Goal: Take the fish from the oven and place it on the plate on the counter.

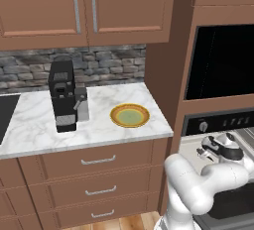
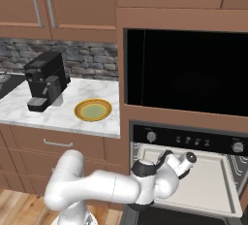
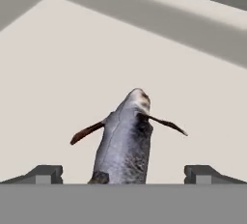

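A grey fish with thin brown fins lies on the oven's pale tray, straight ahead in the hand view. My gripper stands open, one fingertip on each side of the fish, not touching it. In the base views my hand reaches low over the pulled-out tray of the oven. The plate, golden rimmed with a pale green centre, sits on the marble counter to the left of the oven.
A black coffee machine stands on the counter left of the plate. Brown drawers with silver handles lie below, wall cabinets above. A dark microwave opening sits over the oven's control strip. The tray's back wall rises behind the fish.
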